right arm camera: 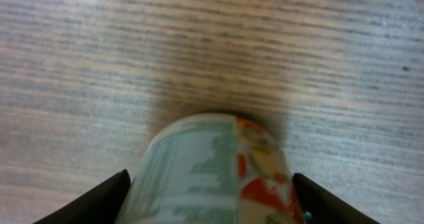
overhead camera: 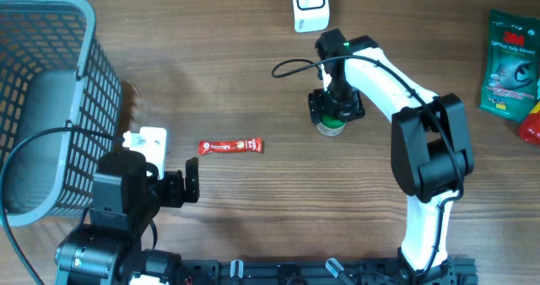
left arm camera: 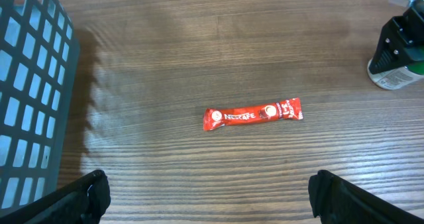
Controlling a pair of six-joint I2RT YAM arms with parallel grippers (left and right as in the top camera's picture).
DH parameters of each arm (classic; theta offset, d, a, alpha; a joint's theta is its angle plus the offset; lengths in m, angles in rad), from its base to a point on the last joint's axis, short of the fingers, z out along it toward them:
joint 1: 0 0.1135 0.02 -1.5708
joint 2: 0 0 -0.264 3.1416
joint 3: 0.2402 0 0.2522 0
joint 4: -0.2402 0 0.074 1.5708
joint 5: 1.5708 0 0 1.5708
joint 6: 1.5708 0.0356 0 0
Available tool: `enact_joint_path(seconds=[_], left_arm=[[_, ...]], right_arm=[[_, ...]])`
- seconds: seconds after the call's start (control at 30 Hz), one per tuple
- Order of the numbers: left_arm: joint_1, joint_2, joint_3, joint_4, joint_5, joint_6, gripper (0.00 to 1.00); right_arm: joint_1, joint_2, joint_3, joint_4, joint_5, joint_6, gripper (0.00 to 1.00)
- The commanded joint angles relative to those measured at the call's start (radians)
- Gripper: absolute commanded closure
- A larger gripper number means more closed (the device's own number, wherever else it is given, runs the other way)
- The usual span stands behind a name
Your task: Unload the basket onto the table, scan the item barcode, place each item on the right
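Wood-grain table [overhead camera: 253, 83] fills the overhead view. Your task item, the small white-and-green printed cylindrical container [overhead camera: 331, 129], sits right of centre, directly under the right gripper [overhead camera: 333, 112]. The white handheld barcode scanner [overhead camera: 310, 5] lies at 12 o'clock from it, by the top edge. The left gripper [overhead camera: 181, 174] is well apart at 8 o'clock, so your right arm is plainly the nearer one. A red foil coffee sachet [overhead camera: 230, 147] lies between the two arms with its long axis running 9 to 3. A grey plastic mesh basket [overhead camera: 51, 32] stands at the far left.

In the left wrist view, your left gripper is spread as wide as it goes, with nothing between the jaws. The sachet lies ahead at 12 o'clock. The container shows at 2 o'clock, half hidden by the right gripper.

In the right wrist view, the black fingers [right arm camera: 99, 197] stand apart at 9 and 3 o'clock, straddling the container. They are just beside its sides, and you cannot tell whether they touch it. Its body points toward 12 o'clock between them, and it is standing upright. The label shows pale green fine print on the left and a red-orange graphic on the right, with no barcode visible. You will likely need to close squarely across its width.
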State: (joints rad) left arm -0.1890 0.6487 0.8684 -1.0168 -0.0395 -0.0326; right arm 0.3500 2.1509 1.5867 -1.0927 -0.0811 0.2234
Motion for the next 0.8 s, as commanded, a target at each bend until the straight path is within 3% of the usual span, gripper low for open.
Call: enact_joint_path(seconds=[0.0, 0.1, 0.3, 0.47, 0.53, 0.63, 0.77], left_arm=[[-0.005, -0.005, -0.006, 0.003, 0.005, -0.010, 0.00], [-0.005, -0.005, -0.006, 0.003, 0.005, -0.009, 0.00], [-0.005, -0.005, -0.006, 0.003, 0.005, -0.009, 0.00], [-0.005, -0.005, -0.006, 0.003, 0.005, -0.010, 0.00], [-0.005, -0.005, -0.006, 0.003, 0.005, -0.009, 0.00], [-0.005, -0.005, -0.006, 0.003, 0.005, -0.009, 0.00], [-0.005, -0.005, -0.006, 0.003, 0.005, -0.010, 0.00]], right_arm=[[-0.002, 0.019, -0.051, 0.027, 0.013, 0.042, 0.27], [-0.002, 0.019, -0.056, 0.039, 0.013, 0.064, 0.34], [-0.005, 0.018, -0.052, 0.030, 0.002, 0.148, 0.36], [-0.031, 0.018, -0.014, -0.012, -0.133, 0.154, 0.50], [-0.053, 0.014, 0.014, -0.044, -0.221, 0.174, 0.49], [-0.085, 0.001, 0.028, -0.076, -0.354, 0.172, 0.35], [-0.129, -0.012, 0.028, -0.142, -0.476, 0.168, 0.34]])
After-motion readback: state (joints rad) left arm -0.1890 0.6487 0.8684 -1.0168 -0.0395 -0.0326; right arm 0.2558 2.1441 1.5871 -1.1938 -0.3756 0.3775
